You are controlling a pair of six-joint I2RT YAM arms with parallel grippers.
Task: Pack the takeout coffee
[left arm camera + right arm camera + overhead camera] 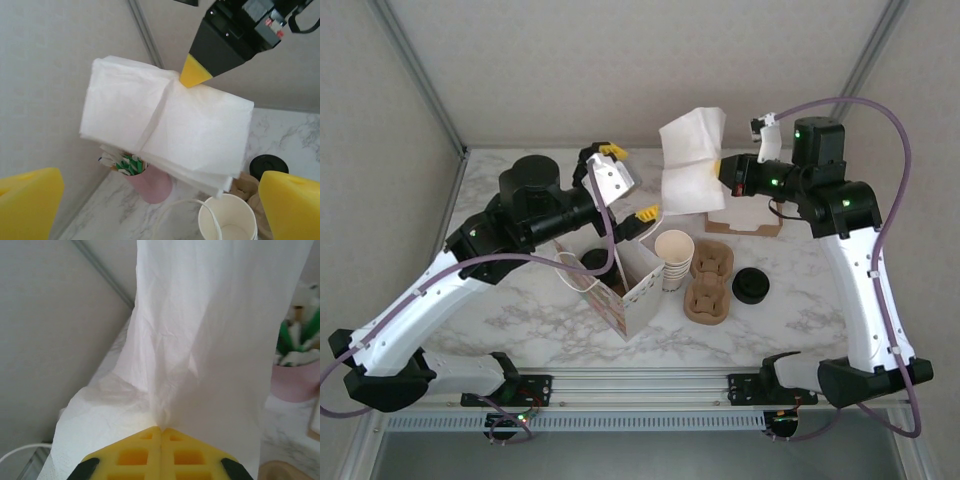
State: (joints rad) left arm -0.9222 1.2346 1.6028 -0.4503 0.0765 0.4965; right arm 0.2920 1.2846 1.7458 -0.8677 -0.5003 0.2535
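Takeout coffee: cup with black lid, apparently upright inside paper bag, long axis vertical. Lies below left gripper, toward near edge; left arm nearer. Left jaws spread wide, empty, facing napkin. Right gripper clenched on napkin edge, napkin hanging between both grippers, beyond bag. Judged next: napkin stays held up between grippers, above and beyond bag.
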